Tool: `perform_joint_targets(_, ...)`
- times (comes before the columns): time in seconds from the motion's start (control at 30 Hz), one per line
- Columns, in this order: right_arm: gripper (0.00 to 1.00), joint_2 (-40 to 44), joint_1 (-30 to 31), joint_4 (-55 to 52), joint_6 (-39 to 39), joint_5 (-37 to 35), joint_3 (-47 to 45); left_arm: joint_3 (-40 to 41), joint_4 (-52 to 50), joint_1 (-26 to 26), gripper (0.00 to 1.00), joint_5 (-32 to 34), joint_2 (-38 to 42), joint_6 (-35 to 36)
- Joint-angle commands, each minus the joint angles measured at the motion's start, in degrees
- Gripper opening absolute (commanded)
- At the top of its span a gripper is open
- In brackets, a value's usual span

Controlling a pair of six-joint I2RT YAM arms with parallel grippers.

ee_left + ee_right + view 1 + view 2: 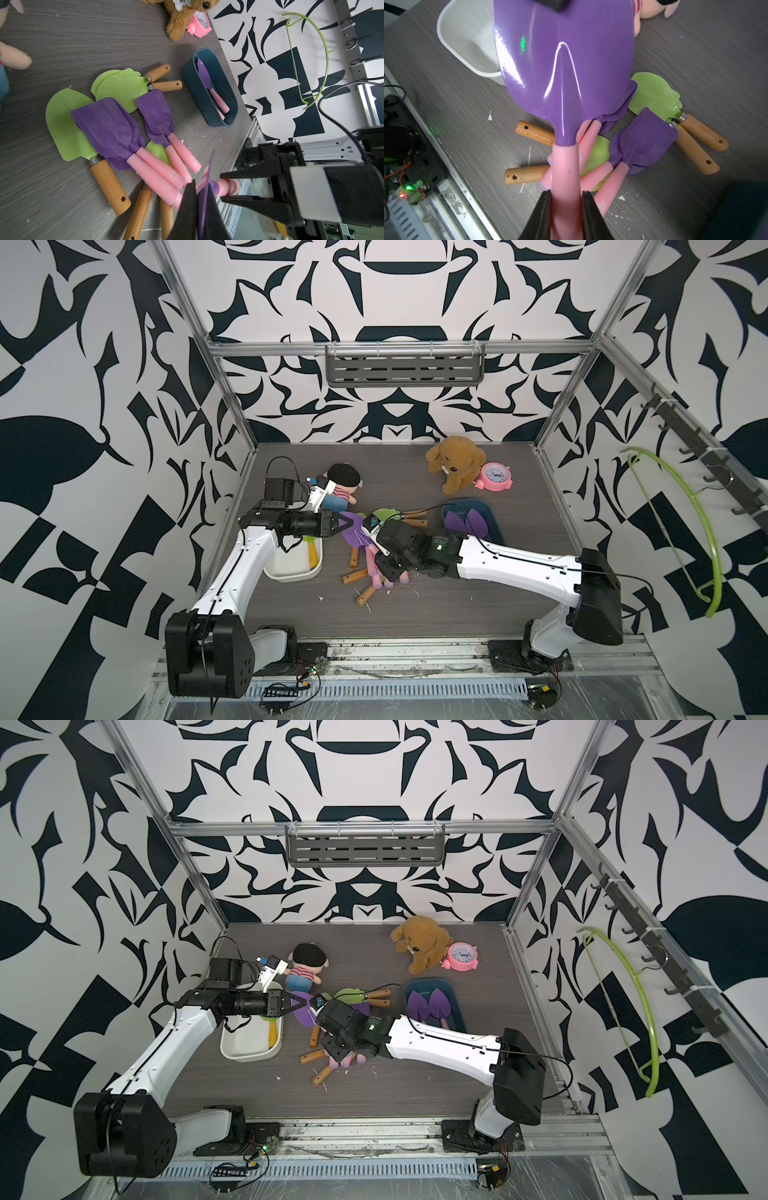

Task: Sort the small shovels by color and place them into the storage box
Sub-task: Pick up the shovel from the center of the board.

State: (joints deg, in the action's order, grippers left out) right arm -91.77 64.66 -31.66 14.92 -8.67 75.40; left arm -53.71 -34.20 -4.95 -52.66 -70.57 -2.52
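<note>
1. One purple shovel (564,72) with a pink handle is held off the table (62,31), above the pile of loose shovels (116,128).
2. Its long axis runs from arm to arm, with the blade tip toward the left arm and the handle toward the right arm.
3. The left gripper (201,193) is pinched thin on the edge of the blade tip.
4. The right gripper (565,193) is clamped narrowly around the pink handle.
5. The blue box (496,526) already holds two purple shovels. It lies on the right arm's side, beyond the handle end.
6. The white box (286,568) sits under the left arm and holds a green shovel with a yellow handle.
7. Judgement: the blue box is the purple shovel's destination. The right arm is nearer to it, so the blade end would need to be freed before the handle end can carry the shovel there.
</note>
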Motion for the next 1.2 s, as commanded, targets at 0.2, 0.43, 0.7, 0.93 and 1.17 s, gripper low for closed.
perform_joint_targets(0.2, 0.32, -4.8, 0.1, -6.2, -6.2, -2.5, 9.3, -0.5, -1.5, -0.6, 0.00, -0.5, 0.4, -7.1)
perform_joint_targets(0.43, 0.30, -8.0, 0.3, -8.8, -8.3, -5.1, 13.3, -0.1, -1.4, -0.5, 0.00, -0.7, 0.8, -7.6)
perform_joint_targets(0.7, 0.03, -7.6, 0.3, -11.1, -9.6, -8.1, 14.6, 0.9, -1.5, -0.4, 0.10, 2.2, 1.9, -6.0)
perform_joint_targets(0.93, 0.02, -7.0, 0.3, -7.4, -8.5, -8.1, 12.4, 0.9, -2.2, 1.9, 0.53, 3.8, 1.9, -3.1)
perform_joint_targets(1.17, 0.02, -9.1, -1.1, -4.9, -4.6, -4.8, 12.8, -2.4, -6.9, 4.5, 0.70, 5.9, 0.6, 3.1)
